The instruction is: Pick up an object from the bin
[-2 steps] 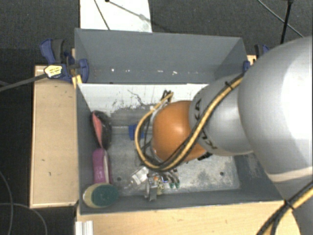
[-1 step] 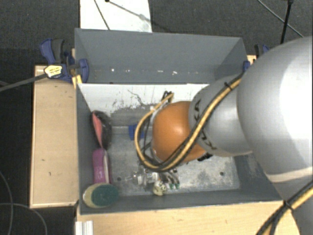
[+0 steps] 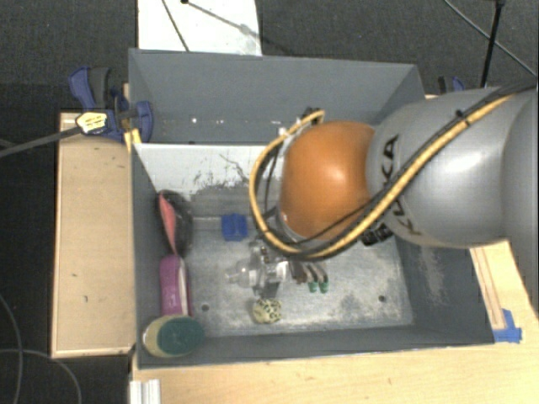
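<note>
My gripper (image 3: 268, 274) hangs below the orange cover, low over the middle of the bin floor. A small pale, speckled ball-like thing (image 3: 268, 311) lies just in front of it. A clear, glassy piece (image 3: 242, 274) sits right at its left side. Small dark pieces with green tips (image 3: 317, 286) lie close on its right. A blue block (image 3: 234, 225) rests behind and to the left of it.
Along the left wall lie a red and black tool (image 3: 173, 217), a pink bottle (image 3: 173, 284) and a round tan thing with a green top (image 3: 174, 337) in the front left corner. The arm covers the bin's right half.
</note>
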`<action>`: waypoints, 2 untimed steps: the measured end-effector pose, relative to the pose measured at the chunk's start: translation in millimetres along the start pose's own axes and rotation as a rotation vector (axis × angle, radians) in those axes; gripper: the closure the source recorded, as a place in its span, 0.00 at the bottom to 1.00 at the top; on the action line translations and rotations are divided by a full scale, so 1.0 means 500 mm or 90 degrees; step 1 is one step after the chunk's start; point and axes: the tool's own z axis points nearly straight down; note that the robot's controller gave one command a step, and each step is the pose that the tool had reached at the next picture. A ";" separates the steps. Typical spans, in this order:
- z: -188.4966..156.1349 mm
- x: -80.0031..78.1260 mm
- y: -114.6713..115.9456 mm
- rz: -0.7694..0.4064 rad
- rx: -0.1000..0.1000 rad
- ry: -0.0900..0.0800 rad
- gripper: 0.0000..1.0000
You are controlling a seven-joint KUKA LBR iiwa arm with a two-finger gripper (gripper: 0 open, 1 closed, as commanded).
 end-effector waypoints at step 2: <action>-0.068 -0.104 -0.052 -0.254 0.001 0.007 1.00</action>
